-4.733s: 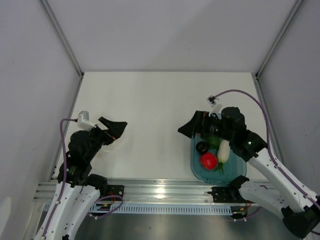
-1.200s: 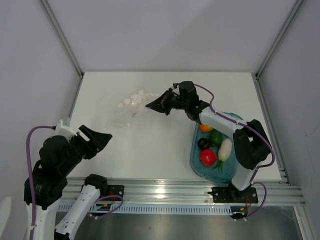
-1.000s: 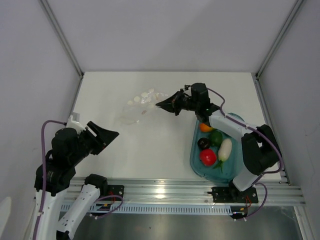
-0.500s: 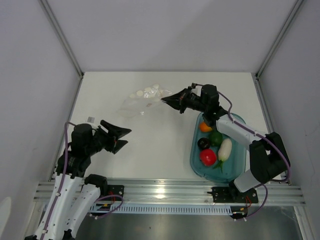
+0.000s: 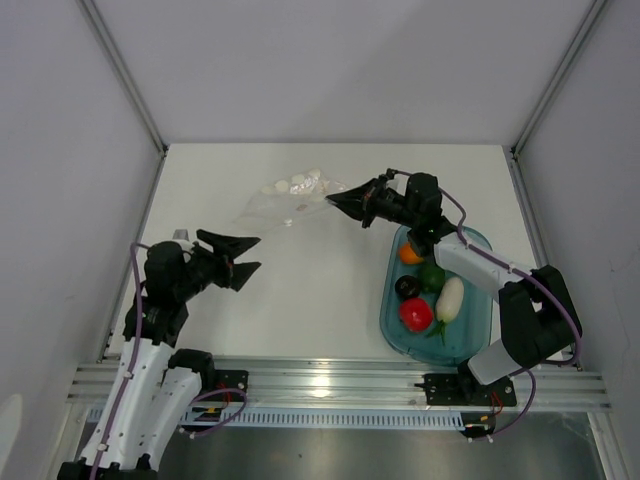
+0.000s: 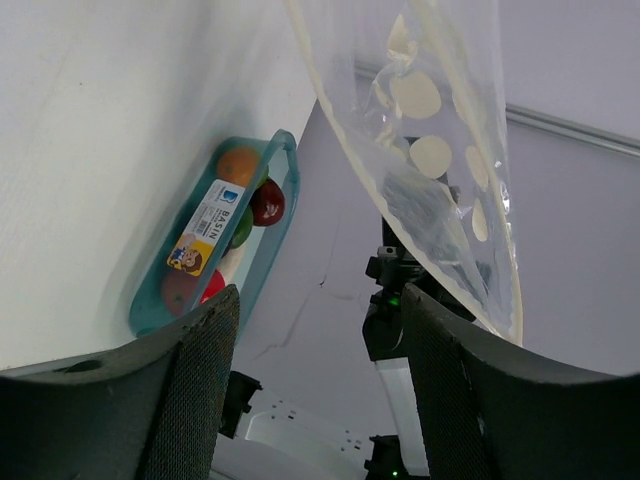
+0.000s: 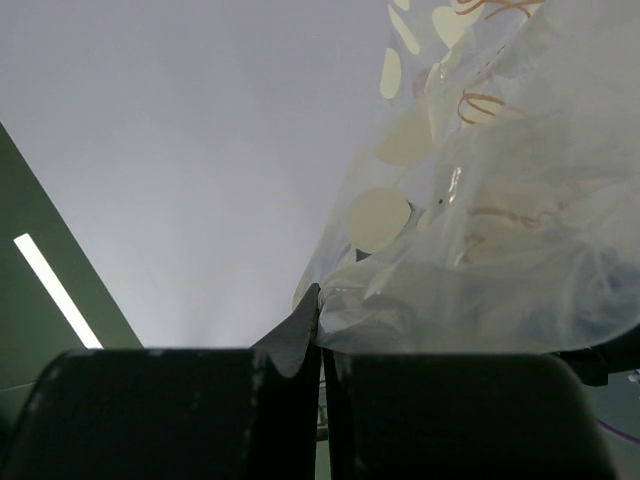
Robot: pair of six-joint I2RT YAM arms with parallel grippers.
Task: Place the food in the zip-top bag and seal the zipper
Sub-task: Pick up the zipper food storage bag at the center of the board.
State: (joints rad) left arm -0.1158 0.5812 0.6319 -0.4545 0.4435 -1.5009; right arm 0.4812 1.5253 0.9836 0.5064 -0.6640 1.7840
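The zip-top bag (image 5: pixel 288 203), clear with white dots, hangs above the table at centre back. My right gripper (image 5: pixel 334 200) is shut on its right edge. In the right wrist view the crinkled bag (image 7: pixel 480 220) rises from my shut gripper (image 7: pixel 322 312). I cannot make out the zipper. The food lies in a teal tray (image 5: pixel 472 338): an orange piece (image 5: pixel 410 254), a green piece (image 5: pixel 432 275), a dark purple piece (image 5: pixel 405 289), a red tomato (image 5: pixel 417 315) and a white radish (image 5: pixel 449 298). My left gripper (image 5: pixel 250 253) is open and empty, left of and below the bag (image 6: pixel 430 170).
The tray (image 6: pixel 262 262) stands at the table's right front, with a printed label on its side. White walls and metal posts close in the table on three sides. The right arm (image 6: pixel 400 310) shows behind the hanging bag in the left wrist view.
My right gripper has carried the bag to the right and slightly back. The left arm has swung down and forward toward the bag, its open jaws now pointing right.
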